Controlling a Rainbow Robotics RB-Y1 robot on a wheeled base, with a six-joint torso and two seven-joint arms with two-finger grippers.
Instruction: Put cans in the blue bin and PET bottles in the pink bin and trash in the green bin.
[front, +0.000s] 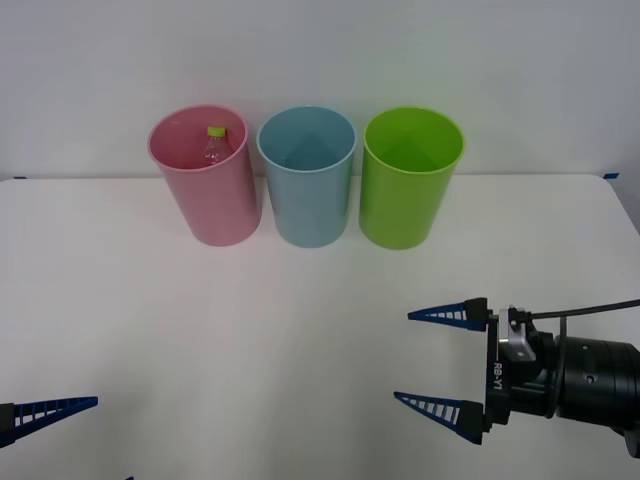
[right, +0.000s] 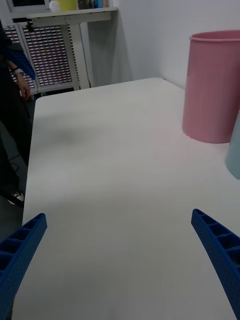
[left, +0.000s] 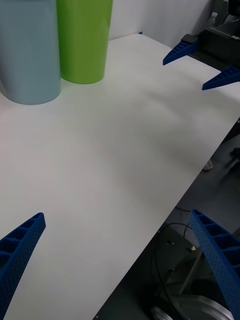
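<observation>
Three bins stand in a row at the far side of the table — pink bin, blue bin, green bin — and the bottle already stands upright inside the pink one, its cap just below the rim. The right tool, fingers spread apart and holding nothing, hangs over the near right of the table, pointing leftward, well apart from the bins. The left tool, also spread, waits at the near left corner. No item lies loose on the table, so the sorting looks finished.
</observation>
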